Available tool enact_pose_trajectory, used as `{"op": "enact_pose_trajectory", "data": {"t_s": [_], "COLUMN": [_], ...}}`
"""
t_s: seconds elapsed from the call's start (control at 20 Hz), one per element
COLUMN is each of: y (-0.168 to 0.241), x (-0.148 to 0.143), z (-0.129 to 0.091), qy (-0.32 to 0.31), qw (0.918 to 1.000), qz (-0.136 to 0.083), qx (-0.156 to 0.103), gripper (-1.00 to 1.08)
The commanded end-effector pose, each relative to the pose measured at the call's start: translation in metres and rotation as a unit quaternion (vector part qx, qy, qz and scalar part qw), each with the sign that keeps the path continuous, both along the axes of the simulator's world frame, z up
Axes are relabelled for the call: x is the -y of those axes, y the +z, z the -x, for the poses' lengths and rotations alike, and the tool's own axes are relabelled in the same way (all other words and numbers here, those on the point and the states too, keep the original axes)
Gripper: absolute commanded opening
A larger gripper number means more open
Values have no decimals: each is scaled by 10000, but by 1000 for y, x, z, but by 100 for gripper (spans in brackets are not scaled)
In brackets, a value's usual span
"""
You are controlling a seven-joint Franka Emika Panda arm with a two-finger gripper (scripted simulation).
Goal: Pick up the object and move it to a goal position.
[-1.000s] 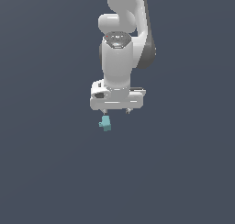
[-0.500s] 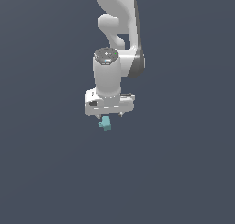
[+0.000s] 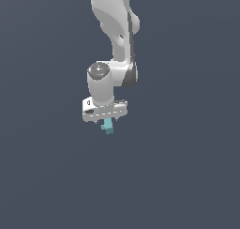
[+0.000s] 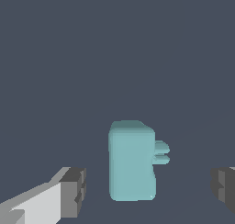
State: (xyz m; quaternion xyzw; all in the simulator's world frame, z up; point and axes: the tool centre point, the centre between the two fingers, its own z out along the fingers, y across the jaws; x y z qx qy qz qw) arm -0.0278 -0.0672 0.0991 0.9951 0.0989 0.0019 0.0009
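Wrist view shows 1 teal object (image 4: 131,161) between the wide-spread gripper (image 4: 149,187), untouched by its 2 fingers (image 4: 73,192).

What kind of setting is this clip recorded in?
A bare simulator scene, not a real room: flat, uniform dark grey surroundings with no furniture or walls. Only the smooth white robot arm, its open pincer and a small teal block between the fingers appear.

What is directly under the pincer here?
The small teal block sits under the pincer, between its open fingers, untouched. The exterior view hides the block's upper part behind the pincer.
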Motion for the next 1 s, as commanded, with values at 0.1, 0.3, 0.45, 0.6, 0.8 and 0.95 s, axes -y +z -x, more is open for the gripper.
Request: {"op": "enact_pose_trajectory", "data": {"t_s": [0.1,0.3,0.45,0.6,0.8,0.95], "y": [-8,-8,-16,-29,-48,-56], "x": [5,4,4,5,5,5], "z": [4,4,4,5,5,5], "qy": [67,53,55,59,66,69], "qw": [10000,10000,10000,10000,10000,10000], "qz": [-7,-6,-6,-6,-7,-7], "qx": [-19,-21,-21,-20,-20,-20], "gripper": [100,100,100,100,100,100]}}
